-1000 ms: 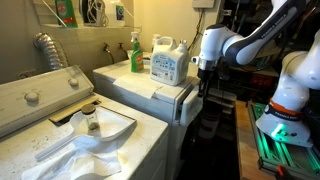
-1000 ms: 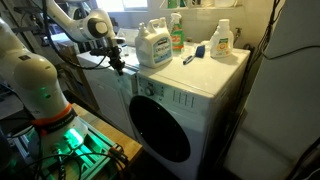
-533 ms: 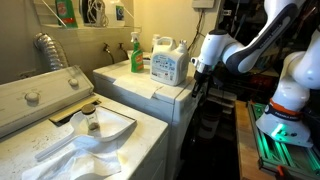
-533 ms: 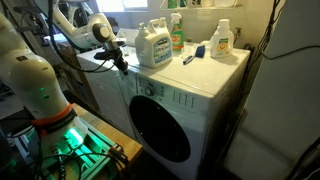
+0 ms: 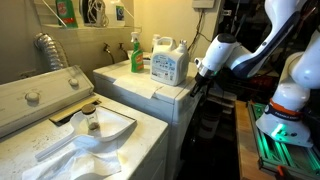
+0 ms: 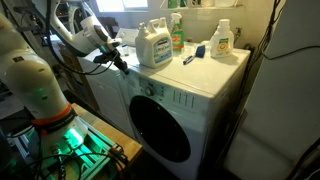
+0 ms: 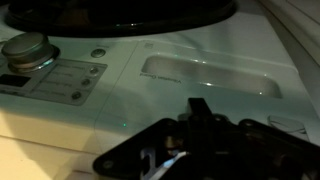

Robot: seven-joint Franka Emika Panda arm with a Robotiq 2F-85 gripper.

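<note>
My gripper [image 5: 196, 84] hangs just off the front top corner of a white front-load washer [image 5: 172, 101], close to its control panel and not touching it. It also shows in an exterior view [image 6: 123, 63] at the washer's upper corner. In the wrist view the gripper [image 7: 198, 110] looks shut and empty, its dark fingers pressed together. Below it in that view are the panel's round dial [image 7: 27, 48], the detergent drawer [image 7: 210, 70] and the rim of the round door [image 7: 150, 10].
On the washer top stand a large white detergent jug [image 6: 152, 45], a green bottle [image 6: 176, 33], a small white bottle [image 6: 221, 38] and a blue thing [image 6: 200, 50]. A top-load machine [image 5: 60, 130] stands beside it. The robot base [image 6: 51, 142] is near.
The wrist has tilted and the gripper has swung slightly lower and closer to the washer's front top corner. The washer's detergent drawer stuck out before and is now pushed in.
</note>
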